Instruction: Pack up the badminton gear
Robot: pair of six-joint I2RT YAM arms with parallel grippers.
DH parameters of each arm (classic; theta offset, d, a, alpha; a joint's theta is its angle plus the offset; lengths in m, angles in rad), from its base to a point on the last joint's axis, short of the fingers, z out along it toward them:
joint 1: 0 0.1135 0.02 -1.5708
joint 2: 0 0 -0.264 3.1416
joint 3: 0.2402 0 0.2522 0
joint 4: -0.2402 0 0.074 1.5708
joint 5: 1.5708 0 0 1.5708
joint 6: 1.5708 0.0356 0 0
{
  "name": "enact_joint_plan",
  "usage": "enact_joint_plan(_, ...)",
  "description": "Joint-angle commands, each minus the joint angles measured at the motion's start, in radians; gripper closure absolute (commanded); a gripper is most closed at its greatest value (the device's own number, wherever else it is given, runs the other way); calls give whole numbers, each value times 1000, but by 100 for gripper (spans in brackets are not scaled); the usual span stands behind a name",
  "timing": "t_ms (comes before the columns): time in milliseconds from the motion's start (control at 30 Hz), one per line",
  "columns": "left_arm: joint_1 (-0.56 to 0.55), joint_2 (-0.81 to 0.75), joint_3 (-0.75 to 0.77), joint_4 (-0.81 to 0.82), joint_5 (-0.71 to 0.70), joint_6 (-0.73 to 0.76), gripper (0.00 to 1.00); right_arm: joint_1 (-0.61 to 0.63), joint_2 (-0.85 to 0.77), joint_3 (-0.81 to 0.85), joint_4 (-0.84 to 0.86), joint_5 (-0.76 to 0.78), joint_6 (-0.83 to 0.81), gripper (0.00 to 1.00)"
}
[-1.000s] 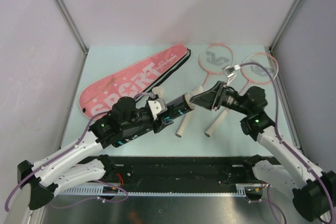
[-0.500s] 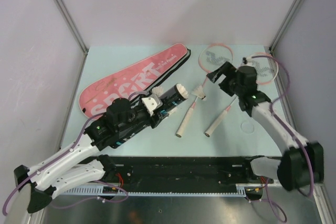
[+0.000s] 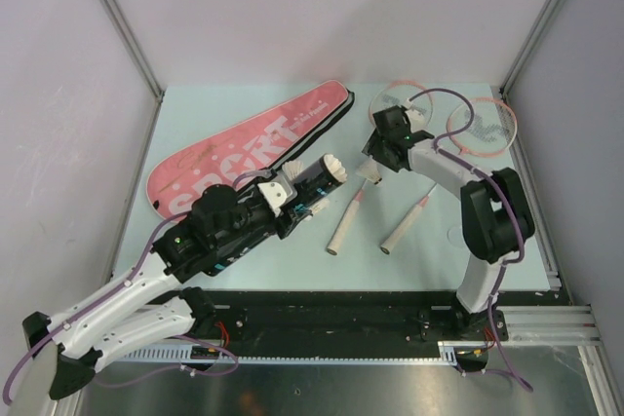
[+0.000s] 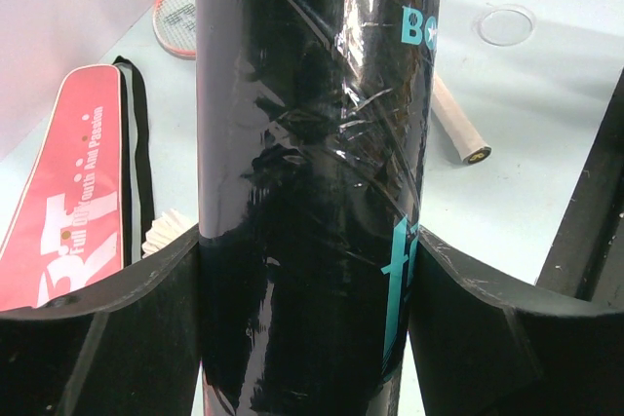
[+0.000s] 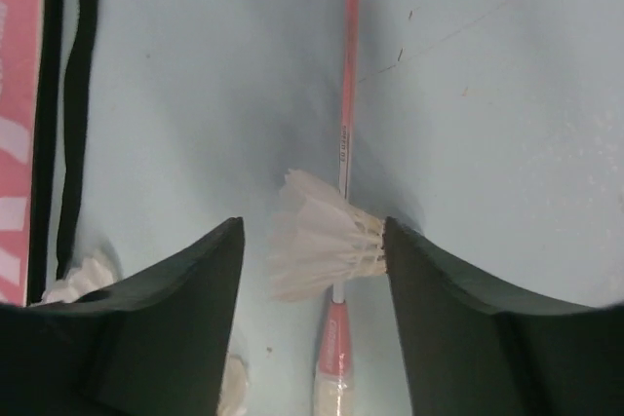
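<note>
My left gripper point(image 3: 292, 200) is shut on the long black tube point(image 3: 310, 185), held at a slant above the table, with a white shuttlecock point(image 3: 331, 165) at its far mouth. In the left wrist view the tube point(image 4: 312, 124) fills the gap of the gripper point(image 4: 310, 241). My right gripper point(image 3: 374, 165) is open and low over a second shuttlecock point(image 3: 369, 175). In the right wrist view that shuttlecock point(image 5: 322, 239) lies on a pink racket shaft point(image 5: 348, 75) between the gripper's point(image 5: 312, 231) fingers, its cork against the right finger. Two pink-rimmed rackets point(image 3: 402, 99) point(image 3: 483, 126) and the pink "SPORT" bag point(image 3: 249, 148) lie on the table.
The pale racket handles point(image 3: 343, 226) point(image 3: 402, 229) point toward the near edge. A clear round lid point(image 3: 458, 236) lies at the near right, and also shows in the left wrist view point(image 4: 505, 24). Grey walls close in the back and both sides.
My right gripper left the tube's mouth, swung back toward the racket heads, then came down open over the shuttlecock on the racket shaft. The tube in my left gripper barely moved.
</note>
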Motion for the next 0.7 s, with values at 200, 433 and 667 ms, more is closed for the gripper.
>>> enact_joint_plan(200, -1, -18, 9, 44, 26, -2, 78, 44, 106, 91, -76, 126, -17, 46)
enact_joint_plan(433, -1, -10, 6, 44, 25, 0, 78, 50, 86, 90, -100, 155, -32, 93)
enact_joint_plan(667, -1, -5, 4, 44, 27, 1, 78, 29, -169, -57, -13, -21, -213, 100)
